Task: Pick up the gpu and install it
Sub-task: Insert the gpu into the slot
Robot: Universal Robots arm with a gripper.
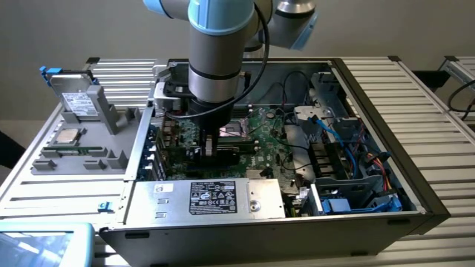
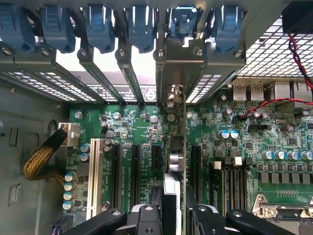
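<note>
One gpu [image 2: 175, 161], gripped edge-on, one hand [image 2: 173, 215]

The work surface is a ribbed aluminium-profile table [image 1: 430, 105] with slats running across it. An open computer case [image 1: 386, 222] lies directly on the table, side panel removed, interior facing up. At the exterior view's left, just beside the case, a grey fixture tray [image 1: 55, 167] rests on the slats. At the near corner on the exterior view's left, 1 light-blue-framed object [image 1: 44, 245] sits at the table edge.
</note>
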